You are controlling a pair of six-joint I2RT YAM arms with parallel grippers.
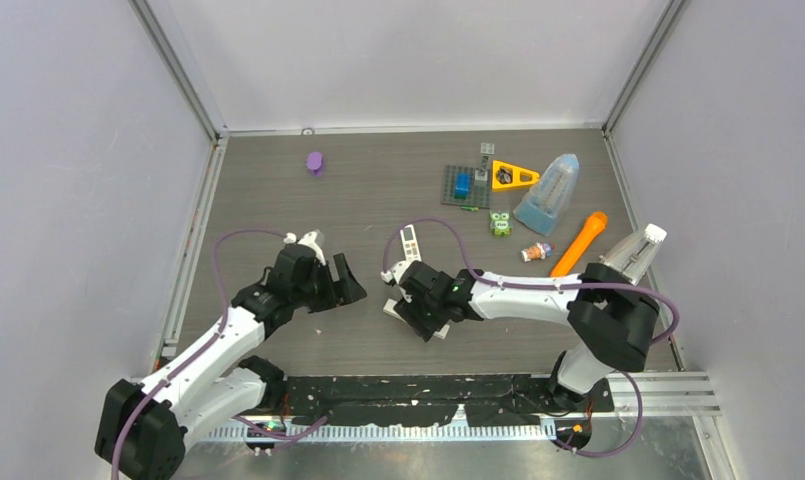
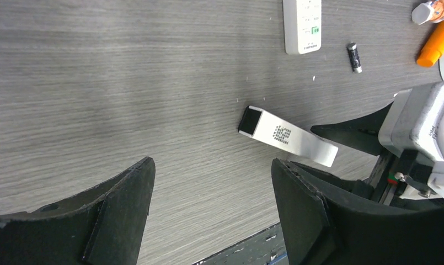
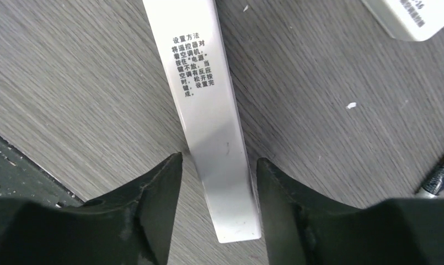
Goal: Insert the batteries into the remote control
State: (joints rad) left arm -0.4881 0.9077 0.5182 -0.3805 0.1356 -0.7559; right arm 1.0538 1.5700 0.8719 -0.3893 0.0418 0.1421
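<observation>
Eyes on the blackish battery [image 2: 354, 57] first: it lies loose on the table [image 2: 98, 83], so as we judge it nothing is loaded yet. From the left wrist view it sits at about one o'clock from the face-down remote [image 3: 214, 110], apart from it, and at about four o'clock from the second remote [image 2: 302, 25], just beside that one. The right gripper [image 3: 219, 160] straddles the face-down remote near its end. Its jaws are parted, with a sliver of table showing on either side, so we see no clamp on it. The left gripper [image 2: 211, 162] hovers at about ten o'clock of that remote, jaws spread wide with nothing between them. Everything is left to do, by our reading: seize the remote, get at the battery bay, fetch the cells. Now the unknowns. We see only a printed label on the remote's back, no cover or bay. The right wrist view cuts the battery off at its edge, and we cannot pick out any other batteries for sure.
</observation>
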